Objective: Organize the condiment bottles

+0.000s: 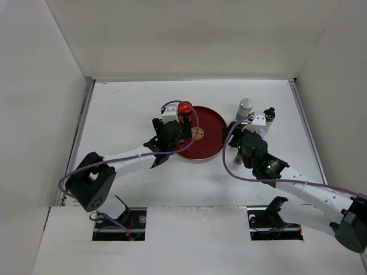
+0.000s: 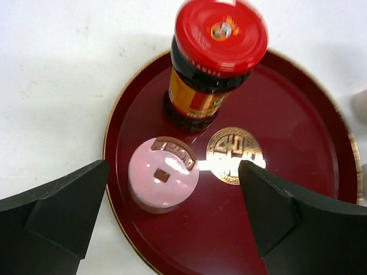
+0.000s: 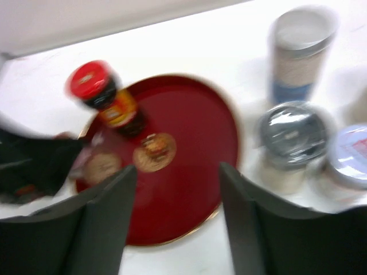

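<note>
The red-capped jar [image 2: 221,34] and the pink-capped jar [image 2: 163,180] stand on the dark-red tray [image 2: 298,126]. My left gripper [image 2: 173,192] is open over the tray's left part, with the pink-capped jar between its fingers and apart from them. My right gripper [image 3: 178,172] is open and empty above the tray's right rim [image 3: 200,132]. To its right on the table stand a tall grey-capped shaker [image 3: 298,46], a silver-capped jar [image 3: 292,134] and a lilac-capped jar [image 3: 350,154]. A black-capped bottle [image 1: 269,114] stands right of the grey-capped shaker [image 1: 245,107].
White walls close in the table on the left, back and right. The tray [image 1: 215,146] lies mid-table between my left gripper [image 1: 179,127] and my right gripper [image 1: 243,123]. The right wrist view is blurred.
</note>
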Controlling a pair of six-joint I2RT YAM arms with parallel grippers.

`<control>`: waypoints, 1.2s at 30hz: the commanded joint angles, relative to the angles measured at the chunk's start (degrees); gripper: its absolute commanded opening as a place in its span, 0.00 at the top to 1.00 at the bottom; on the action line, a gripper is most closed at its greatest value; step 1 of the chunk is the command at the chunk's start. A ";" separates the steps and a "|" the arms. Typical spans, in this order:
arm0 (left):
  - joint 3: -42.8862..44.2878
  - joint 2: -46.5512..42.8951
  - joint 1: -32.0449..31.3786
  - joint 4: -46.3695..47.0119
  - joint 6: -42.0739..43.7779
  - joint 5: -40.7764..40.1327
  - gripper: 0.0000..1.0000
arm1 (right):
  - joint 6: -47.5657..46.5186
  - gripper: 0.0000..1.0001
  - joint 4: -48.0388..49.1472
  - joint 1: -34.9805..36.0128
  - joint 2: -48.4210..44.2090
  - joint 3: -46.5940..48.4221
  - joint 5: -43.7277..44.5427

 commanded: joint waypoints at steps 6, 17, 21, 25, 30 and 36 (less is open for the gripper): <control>-11.29 -14.92 1.21 19.24 0.16 3.70 0.00 | -4.91 0.00 -12.48 -14.39 6.45 11.90 2.74; -22.11 -17.83 4.99 29.72 -3.18 3.87 0.00 | -5.00 0.00 -14.43 -18.80 19.02 15.69 -4.83; -22.20 -16.61 5.34 29.80 -3.36 3.87 0.00 | -4.30 0.00 -13.46 -19.59 21.22 15.60 -5.35; -22.20 -15.72 5.61 30.33 -3.45 3.87 0.00 | -4.56 0.01 -11.97 -20.56 24.47 16.21 -5.97; -22.64 -15.81 6.57 30.42 -3.62 3.79 0.00 | -4.82 0.24 -10.56 -20.39 25.62 17.27 -5.45; -23.17 -16.51 7.45 30.42 -3.80 3.87 0.00 | -7.10 0.42 -8.10 -18.20 21.76 18.41 -0.44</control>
